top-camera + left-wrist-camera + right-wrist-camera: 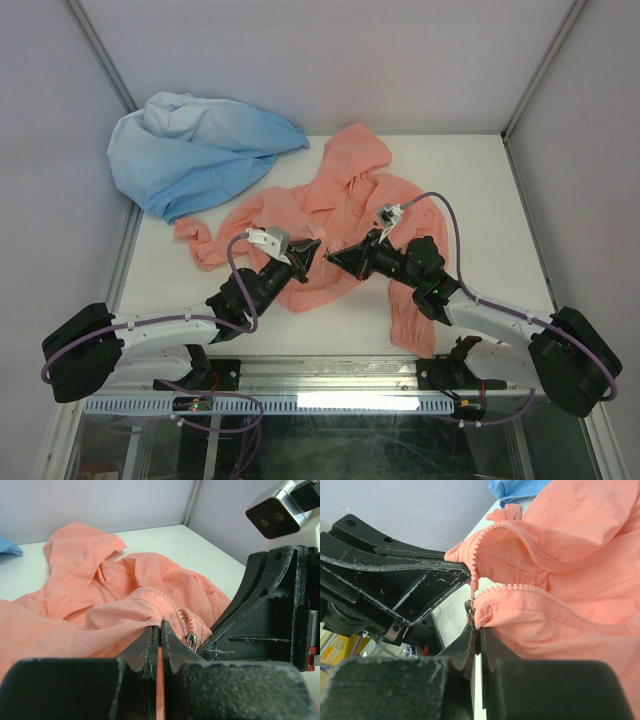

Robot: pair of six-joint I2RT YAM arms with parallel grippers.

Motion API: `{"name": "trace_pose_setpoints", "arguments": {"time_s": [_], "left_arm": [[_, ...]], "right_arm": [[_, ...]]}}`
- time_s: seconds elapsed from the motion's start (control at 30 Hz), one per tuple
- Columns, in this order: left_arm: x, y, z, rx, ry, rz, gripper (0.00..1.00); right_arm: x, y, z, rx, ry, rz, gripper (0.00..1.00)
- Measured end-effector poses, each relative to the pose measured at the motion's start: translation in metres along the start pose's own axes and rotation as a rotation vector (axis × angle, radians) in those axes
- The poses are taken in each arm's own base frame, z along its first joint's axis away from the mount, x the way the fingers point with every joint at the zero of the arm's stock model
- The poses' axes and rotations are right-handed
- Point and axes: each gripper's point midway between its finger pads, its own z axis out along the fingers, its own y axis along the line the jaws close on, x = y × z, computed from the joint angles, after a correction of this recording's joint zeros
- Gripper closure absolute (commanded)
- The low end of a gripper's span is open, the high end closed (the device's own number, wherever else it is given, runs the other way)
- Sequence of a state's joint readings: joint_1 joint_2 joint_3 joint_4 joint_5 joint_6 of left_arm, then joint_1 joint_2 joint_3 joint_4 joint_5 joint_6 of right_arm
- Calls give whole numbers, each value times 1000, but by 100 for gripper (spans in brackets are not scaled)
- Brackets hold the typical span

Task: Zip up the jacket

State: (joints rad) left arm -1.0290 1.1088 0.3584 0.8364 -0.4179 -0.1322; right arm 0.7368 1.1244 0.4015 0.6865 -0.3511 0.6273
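The jacket (pixel 345 200) lies spread on the desk (pixel 470 200) with its hood (pixel 355 155) toward the far side. Its lower front is bunched between the two arms, and a blue garment (pixel 200 150) sits right next to the jacket at the far left. The left hand (pixel 159 630) is clenched on a fold of the jacket's front edge just beside the metal slider (pixel 191 640). The right hand (pixel 476 630) is clenched on the opposite edge, right at the slider's foot. Whether it pinches the pull tab itself or only the cloth next to it cannot be told. The two rows of teeth (pixel 520 587) part directly above the slider, so the zip looks barely started. To do this step well, one hand should probably anchor the hem and pull it toward the near edge so the teeth run straight and taut. The other should grip the tab squarely and draw it toward the hood along that line, watching that the loose thin cloth near the slider does not get dragged in and jam. No brand, label or writing can be read on the jacket or the arms.
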Motion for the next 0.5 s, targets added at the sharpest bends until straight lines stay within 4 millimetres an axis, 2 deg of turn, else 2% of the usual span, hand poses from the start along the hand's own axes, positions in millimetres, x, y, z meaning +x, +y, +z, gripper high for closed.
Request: {"name": "trace_pose_setpoints", "arguments": {"time_s": [0.5], "left_arm": [[1, -2, -1, 7, 2, 3, 100]], "right_arm": [[0, -1, 0, 7, 0, 2, 100]]}}
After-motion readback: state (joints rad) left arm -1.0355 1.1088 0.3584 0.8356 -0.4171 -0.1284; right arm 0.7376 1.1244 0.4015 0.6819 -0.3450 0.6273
